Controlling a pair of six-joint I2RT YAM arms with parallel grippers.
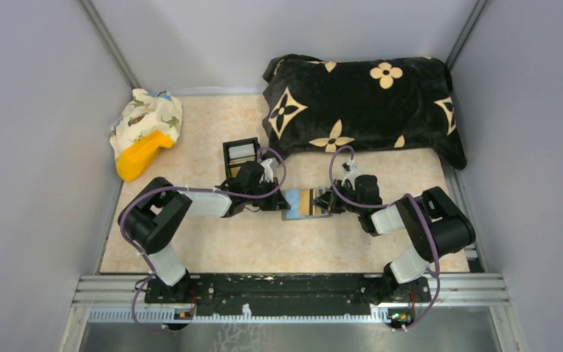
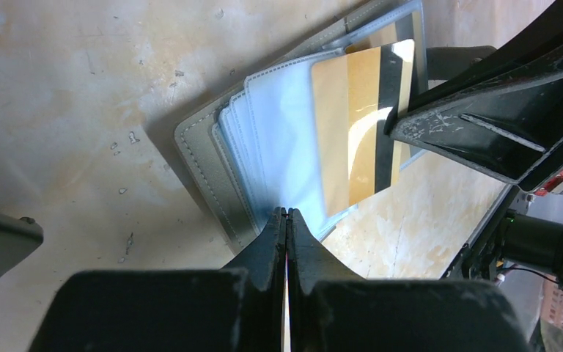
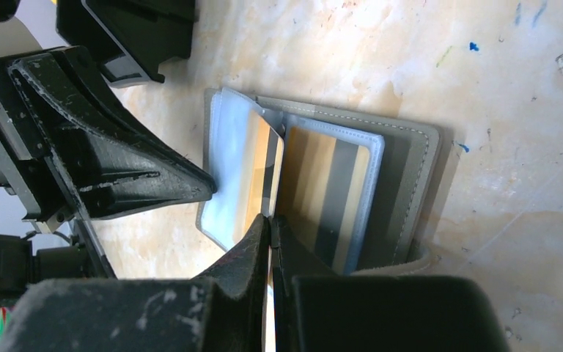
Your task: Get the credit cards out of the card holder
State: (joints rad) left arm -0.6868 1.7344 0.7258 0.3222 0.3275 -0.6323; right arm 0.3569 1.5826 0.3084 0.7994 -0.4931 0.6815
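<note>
The grey card holder (image 1: 294, 204) lies open on the table between my two grippers, its clear sleeves (image 2: 278, 139) fanned out. My left gripper (image 2: 286, 213) is shut on the near edge of those sleeves. A gold credit card with a black stripe (image 2: 352, 132) sticks partly out of a sleeve. My right gripper (image 3: 270, 218) is shut on that card's (image 3: 258, 158) edge. A second striped card (image 3: 330, 198) sits inside a sleeve against the grey cover (image 3: 410, 176). The left gripper's fingers (image 3: 154, 183) press on the sleeves from the opposite side.
A black box with compartments (image 1: 240, 154) stands just behind the left gripper. A black pillow with cream flowers (image 1: 359, 103) fills the back right. A patterned cloth bundle with a yellow object (image 1: 145, 132) lies at the back left. Walls close both sides.
</note>
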